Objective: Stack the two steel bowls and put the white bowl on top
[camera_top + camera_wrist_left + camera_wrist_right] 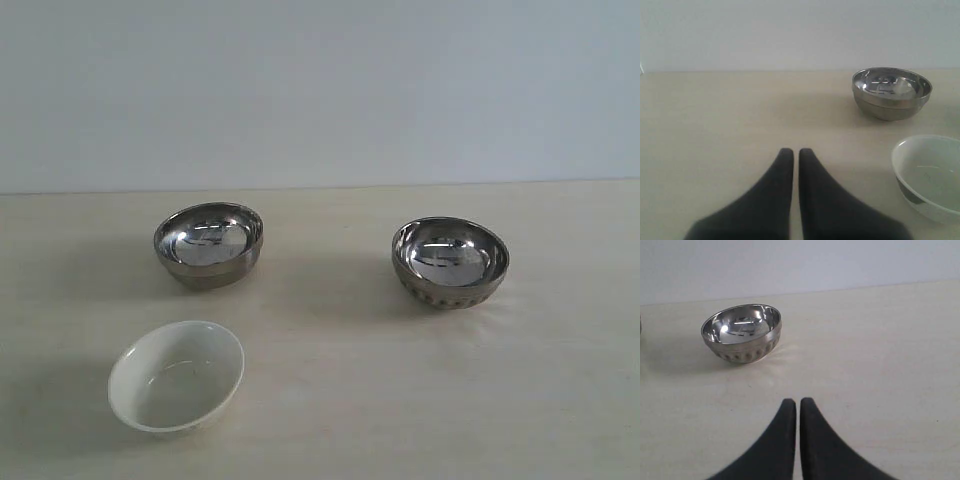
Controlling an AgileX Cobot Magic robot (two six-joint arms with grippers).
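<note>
Sitting well apart on the tabletop [400, 400], the smooth steel bowl [209, 243] lies toward its far-left, the ribbed steel bowl [450, 262] far-right, the white bowl [177, 375] near the front-left corner. From the left wrist, the left fingers [782, 172], nearly together and empty, have the smooth steel bowl ahead, off-axis. From the right wrist, the right fingers [785, 425], likewise closed on nothing, have the ribbed steel bowl ahead; that arm seems nearer it.

Smooth steel bowl [209, 243] and ribbed steel bowl [450, 262] upright, well apart; white bowl [176, 376] near the smooth bowl.

Left end effector [796, 151] and right end effector [798, 401], both closed and empty
</note>
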